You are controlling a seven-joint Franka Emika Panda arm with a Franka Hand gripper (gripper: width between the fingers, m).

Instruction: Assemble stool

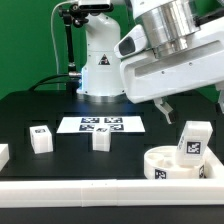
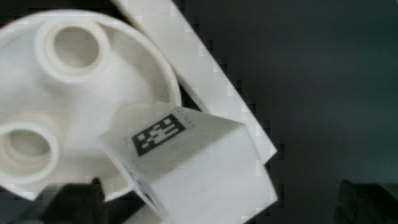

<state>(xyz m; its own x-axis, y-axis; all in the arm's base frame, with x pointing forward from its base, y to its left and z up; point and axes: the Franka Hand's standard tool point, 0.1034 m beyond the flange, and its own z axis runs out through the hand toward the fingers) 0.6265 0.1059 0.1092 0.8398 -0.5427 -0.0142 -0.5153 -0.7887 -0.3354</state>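
The round white seat (image 1: pixel 172 165) lies at the exterior view's right front, against the rail. In the wrist view the seat (image 2: pixel 71 95) shows two round holes. One tagged white leg (image 1: pixel 193 140) stands tilted at the seat's far edge; I cannot tell whether it sits in a hole. The wrist view shows this leg (image 2: pixel 199 155) with its tag facing the camera. My gripper (image 1: pixel 180 100) hangs open above that leg, not touching it. In the wrist view the gripper (image 2: pixel 217 208) has its dark fingertips (image 2: pixel 71 200) on either side of the leg.
Two more legs (image 1: pixel 40 138) (image 1: pixel 101 140) stand on the black table, and the end of a white side rail shows at the exterior view's left edge. The marker board (image 1: pixel 102 125) lies behind them. A long white rail (image 1: pixel 90 190) edges the front. The arm's base (image 1: pixel 100 60) stands at the back.
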